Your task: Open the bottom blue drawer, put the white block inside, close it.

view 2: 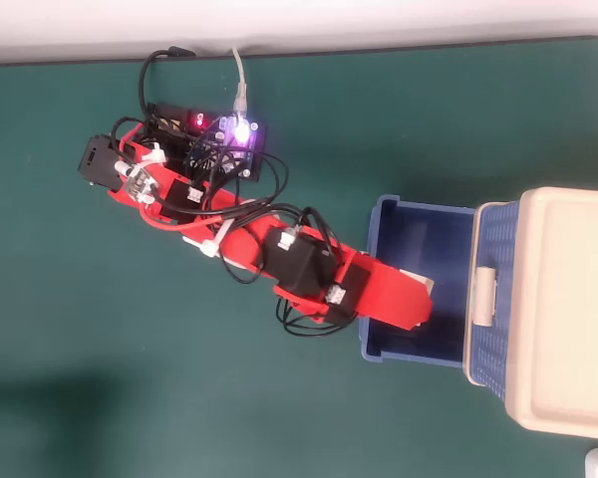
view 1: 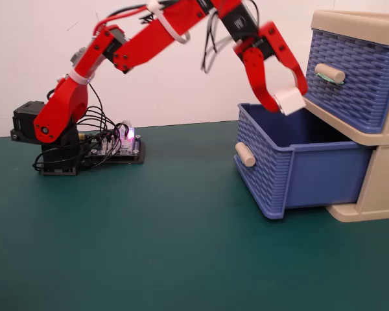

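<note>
Holding the block [view 1: 289, 100] over the open drawer [view 1: 311, 165], the gripper [view 1: 284, 98] is now at the second step of the task: the drawer is already pulled out from the cabinet [view 1: 382, 188], and the block is not yet inside it.

From the side, the two red fingers [view 1: 256, 78] are closed on the block, one on each side, and the block hangs just above the drawer's back part, near the front of the upper drawer [view 1: 353, 78]. It does not touch the drawer rim. From above, the gripper [view 2: 424, 299] covers most of the block [view 2: 415, 280]; only a pale corner shows, over the middle of the drawer's blue floor [view 2: 434, 239]. The arm [view 1: 149, 35] reaches across the drawer's front wall, so the drawer's handle [view 1: 245, 154] shows only from the side.

I think the next move is simple: lower the block a little into the drawer, then open the fingers and let it fall on the floor. It should stay away from the upper drawer, which is close to the far finger. After this the arm must lift out and clear the walls before it pushes on the handle to close the drawer.
</note>
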### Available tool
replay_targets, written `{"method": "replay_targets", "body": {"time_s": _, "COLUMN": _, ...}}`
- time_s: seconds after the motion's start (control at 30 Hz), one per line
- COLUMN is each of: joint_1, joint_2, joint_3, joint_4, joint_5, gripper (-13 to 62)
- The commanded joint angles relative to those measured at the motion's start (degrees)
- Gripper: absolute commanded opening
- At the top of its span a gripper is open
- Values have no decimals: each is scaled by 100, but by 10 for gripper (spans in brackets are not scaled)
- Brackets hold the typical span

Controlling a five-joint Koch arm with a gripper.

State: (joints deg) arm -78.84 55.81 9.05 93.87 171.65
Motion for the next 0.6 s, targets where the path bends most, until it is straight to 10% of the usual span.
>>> {"method": "replay_targets", "body": {"time_s": 0.0, "joint_1": -211, "joint_2": 149, "joint_3": -290, "joint_4": 44, "joint_5": 18, "gripper": -75}}
{"method": "replay_targets", "body": {"time_s": 0.2, "joint_1": -264, "joint_2": 141, "joint_3": -334, "joint_4": 18, "joint_5": 105, "gripper": 342}}
{"method": "replay_targets", "body": {"time_s": 0.57, "joint_1": -229, "joint_2": 1670, "joint_3": -167, "joint_4": 1784, "joint_5": -193, "gripper": 343}}
